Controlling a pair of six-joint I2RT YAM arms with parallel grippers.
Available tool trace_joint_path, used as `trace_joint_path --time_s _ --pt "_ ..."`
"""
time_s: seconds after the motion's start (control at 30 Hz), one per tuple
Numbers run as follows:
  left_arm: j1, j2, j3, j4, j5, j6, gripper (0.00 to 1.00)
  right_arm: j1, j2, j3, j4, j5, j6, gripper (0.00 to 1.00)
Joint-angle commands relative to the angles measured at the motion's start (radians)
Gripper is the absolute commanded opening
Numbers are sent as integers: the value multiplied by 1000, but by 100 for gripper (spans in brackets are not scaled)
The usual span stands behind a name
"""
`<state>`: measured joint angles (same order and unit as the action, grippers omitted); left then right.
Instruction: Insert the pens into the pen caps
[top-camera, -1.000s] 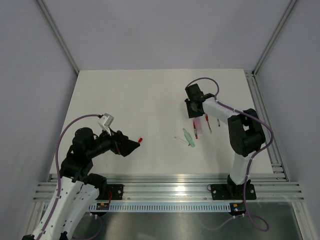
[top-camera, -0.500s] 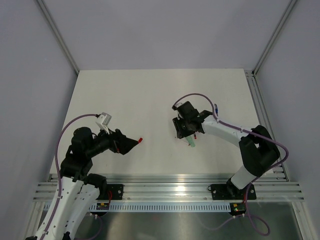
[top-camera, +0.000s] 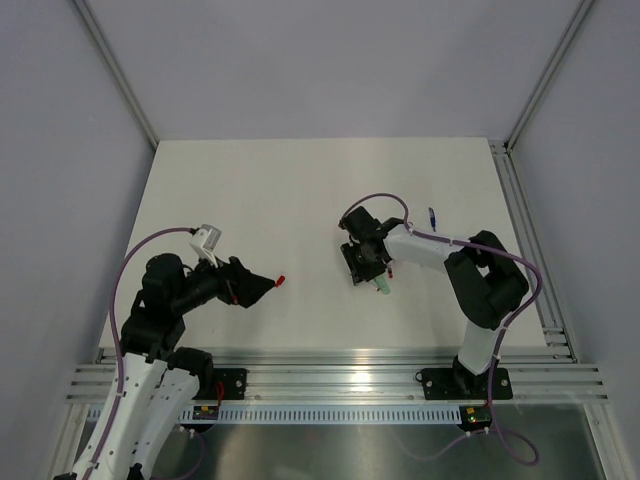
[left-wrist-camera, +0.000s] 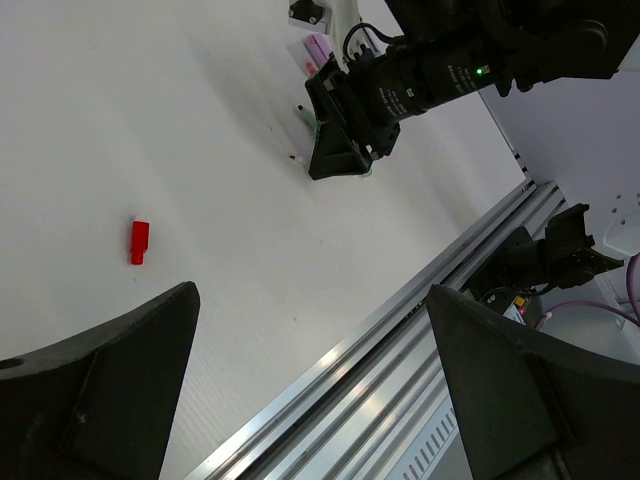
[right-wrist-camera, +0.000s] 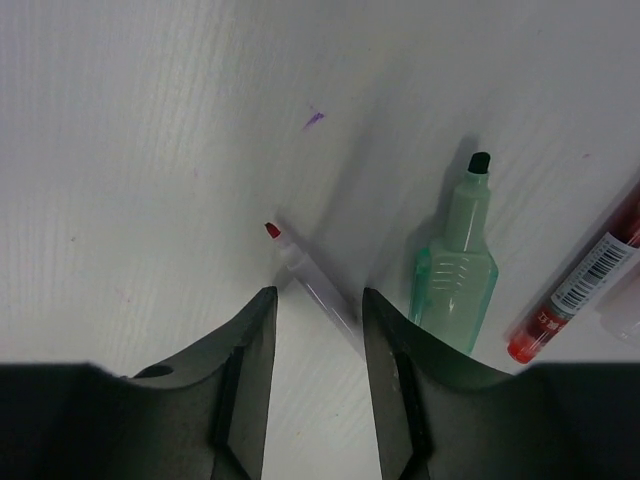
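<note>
While left pincer (left-wrist-camera: 310, 292) and right pincer (right-wrist-camera: 318, 298) gape | pens (right-wrist-camera: 455, 270) by right: 3 | red cap (left-wrist-camera: 139, 241): 1

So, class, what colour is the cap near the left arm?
Red: the cap shows best in the left wrist view.

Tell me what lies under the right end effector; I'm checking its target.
The right end effector straddles a clear red-tipped pen, green marker beside; the pen's rear is covered.

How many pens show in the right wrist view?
3: a red-tipped clear pen between the fingers, a pale green marker beside it, a red pen at the right edge. Others may be hidden.
</note>
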<state>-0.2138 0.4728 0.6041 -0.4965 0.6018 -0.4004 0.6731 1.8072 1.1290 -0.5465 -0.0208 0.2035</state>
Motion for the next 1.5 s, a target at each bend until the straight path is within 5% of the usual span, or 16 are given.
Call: trace_joint_path --time_s 0.0,0.33,0.53,0.77,1.27,1.47 --pt "7 3 6 39 10 3 99 26 30 45 -12 -18 28 43" --pt "2 -11 -1 58 30 -5 99 100 83 57 31 16 120 2" --pt "-7 27 -21 95 115 -34 99 121 -69 20 192 16 223 0" --pt "-15 29 -32 118 141 -48 99 236 -347 -135 719 13 471 0" --pt "-12 30 -44 147 162 -52 44 410 -362 -135 924 45 545 0" --pt "-10 33 -43 144 161 -49 36 427 -324 -121 939 25 550 0"
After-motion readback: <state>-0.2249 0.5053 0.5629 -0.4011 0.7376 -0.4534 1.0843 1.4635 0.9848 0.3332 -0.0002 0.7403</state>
